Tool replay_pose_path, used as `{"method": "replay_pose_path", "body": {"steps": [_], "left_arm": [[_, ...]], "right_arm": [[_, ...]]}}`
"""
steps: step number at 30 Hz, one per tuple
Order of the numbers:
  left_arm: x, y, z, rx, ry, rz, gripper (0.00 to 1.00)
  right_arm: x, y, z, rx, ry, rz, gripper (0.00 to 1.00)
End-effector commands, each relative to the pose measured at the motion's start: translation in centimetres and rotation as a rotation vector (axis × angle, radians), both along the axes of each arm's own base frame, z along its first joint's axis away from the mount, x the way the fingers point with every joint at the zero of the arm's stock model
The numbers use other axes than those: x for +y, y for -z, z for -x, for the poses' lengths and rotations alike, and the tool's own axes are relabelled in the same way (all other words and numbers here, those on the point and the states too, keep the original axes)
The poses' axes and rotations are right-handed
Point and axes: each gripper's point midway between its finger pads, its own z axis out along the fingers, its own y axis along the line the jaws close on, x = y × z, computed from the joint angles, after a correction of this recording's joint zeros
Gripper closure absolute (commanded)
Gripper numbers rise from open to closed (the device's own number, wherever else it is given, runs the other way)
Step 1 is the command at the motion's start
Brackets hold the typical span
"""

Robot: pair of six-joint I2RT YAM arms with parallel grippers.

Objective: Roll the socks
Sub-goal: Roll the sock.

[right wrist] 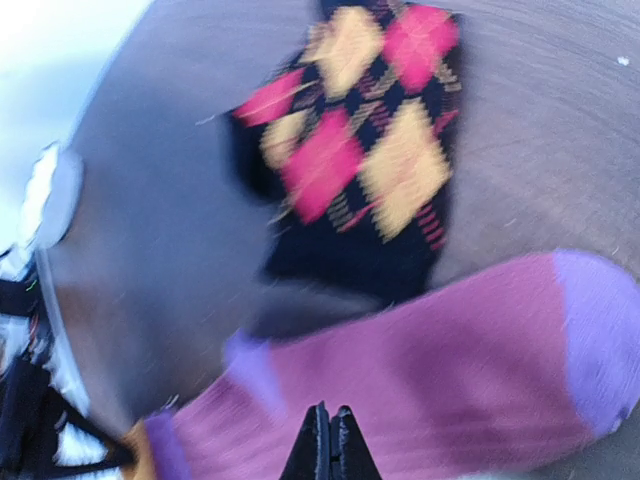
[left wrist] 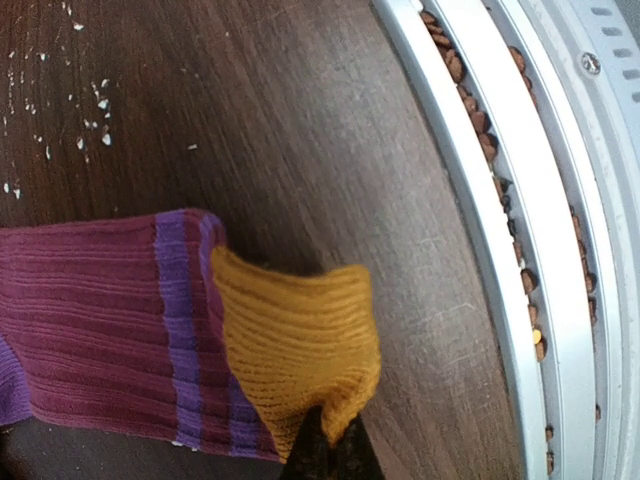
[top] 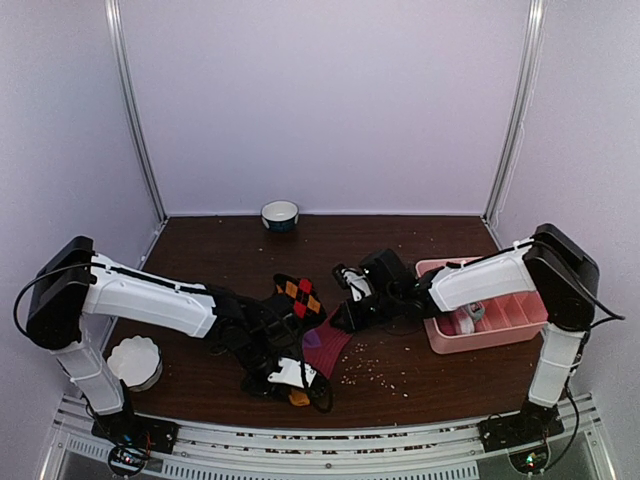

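The purple-magenta striped sock [top: 326, 346] lies flat on the brown table, front centre. My left gripper [top: 292, 380] is shut on its orange end [left wrist: 300, 350] and holds that end sticking out beyond the striped part [left wrist: 90, 330] near the table's front edge. The black argyle sock [top: 299, 296] lies just behind the striped sock, and it also shows in the right wrist view [right wrist: 360, 150]. My right gripper [top: 340, 318] is shut, its tips [right wrist: 330, 440] over the middle of the striped sock [right wrist: 440, 370]. No fabric shows between them. That view is blurred.
A pink bin [top: 500, 330] holding a pale rolled bundle stands at the right. A white-and-blue bowl [top: 280, 214] sits at the back wall and a white fluted bowl [top: 135, 362] at front left. Crumbs [top: 375, 370] lie scattered. A metal rail [left wrist: 520, 250] runs along the front edge.
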Motion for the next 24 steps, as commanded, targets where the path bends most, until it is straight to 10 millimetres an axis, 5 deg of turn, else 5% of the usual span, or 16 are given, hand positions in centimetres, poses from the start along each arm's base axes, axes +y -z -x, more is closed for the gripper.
{"method": "replay_pose_path", "body": {"steps": [1, 12, 18, 24], "left_arm": [[0.1, -0.1, 0.1, 0.013, 0.014, -0.003, 1.00], [-0.1, 0.3, -0.2, 0.038, -0.002, -0.025, 1.00], [-0.1, 0.6, -1.2, 0.091, -0.059, -0.025, 1.00], [-0.2, 0.6, -2.8, 0.155, -0.129, -0.017, 1.00]], "right_arm": [[-2.3, 4.2, -2.4, 0.023, 0.141, 0.206, 1.00], [-5.4, 6.9, -4.3, -0.039, 0.196, 0.472, 1.00], [-4.5, 4.0, -7.4, -0.178, 0.250, 0.447, 1.00], [-4.4, -0.6, -7.8, -0.332, 0.281, 0.318, 1.00]]}}
